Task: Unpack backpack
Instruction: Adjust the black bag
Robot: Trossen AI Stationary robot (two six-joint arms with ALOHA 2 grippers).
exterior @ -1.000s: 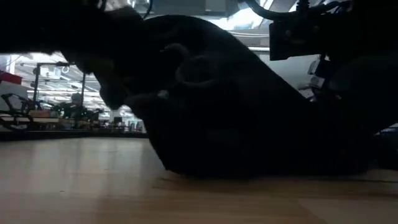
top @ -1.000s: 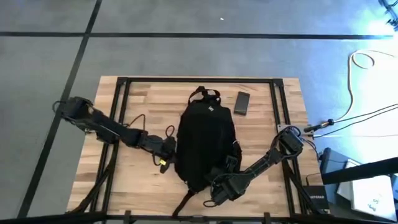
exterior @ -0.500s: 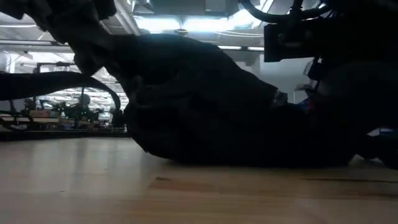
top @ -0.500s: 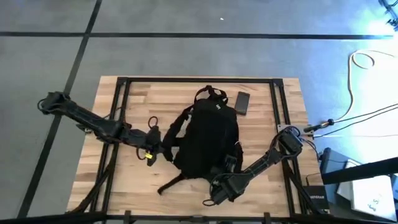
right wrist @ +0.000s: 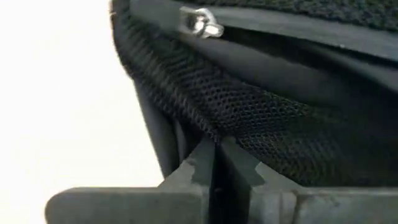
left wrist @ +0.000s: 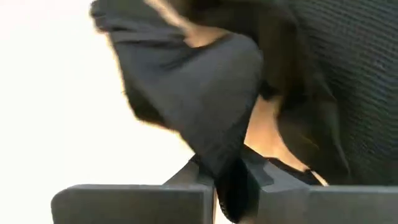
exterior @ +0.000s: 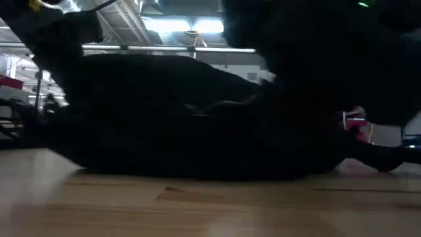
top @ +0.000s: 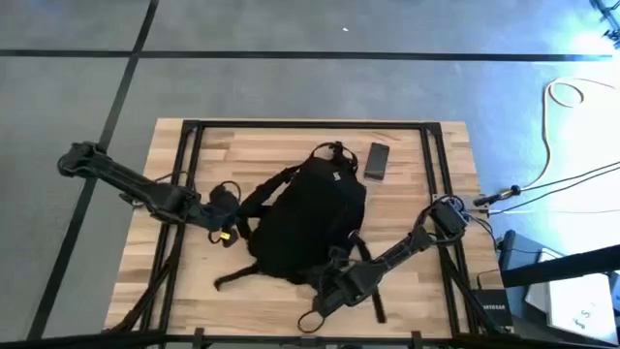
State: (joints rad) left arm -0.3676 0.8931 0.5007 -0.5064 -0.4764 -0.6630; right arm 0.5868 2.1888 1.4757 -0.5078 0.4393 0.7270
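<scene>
The black backpack [top: 308, 215] lies flat on the wooden table, its top handle loop [top: 332, 150] toward the far edge. In the low view the backpack [exterior: 197, 125] is a dark mass across the table. My left gripper [top: 234, 221] is at the pack's left side, shut on a black strap [left wrist: 205, 93]. My right gripper [top: 331, 281] is at the pack's near right corner, shut on its mesh-lined edge [right wrist: 261, 118]. Loose strap ends [top: 232, 278] trail toward the near edge. My left gripper pinches a black strap [left wrist: 227, 182] of the backpack between its two fingers, coming level from the table's left. The strap runs from the fingers to the pack, which rests on the table. My right gripper pinches the pack's mesh-lined edge [right wrist: 217, 138] between its two fingers, beside a zipper with a metal pull [right wrist: 200, 23]. It comes low from the near right, and the pack rests on the table.
A dark flat rectangular device [top: 377, 161] lies on the table just far-right of the pack. Black frame rails [top: 310, 124] border the tabletop. Bare wood lies at the far left and at the near left. Cables [top: 572, 97] run over the floor to the right.
My left gripper has drawn back toward the table's left edge with the strap. The backpack has slid and turned: its near end has swung left, its top has shifted right toward the dark device, and its straps have spread out at the left.
</scene>
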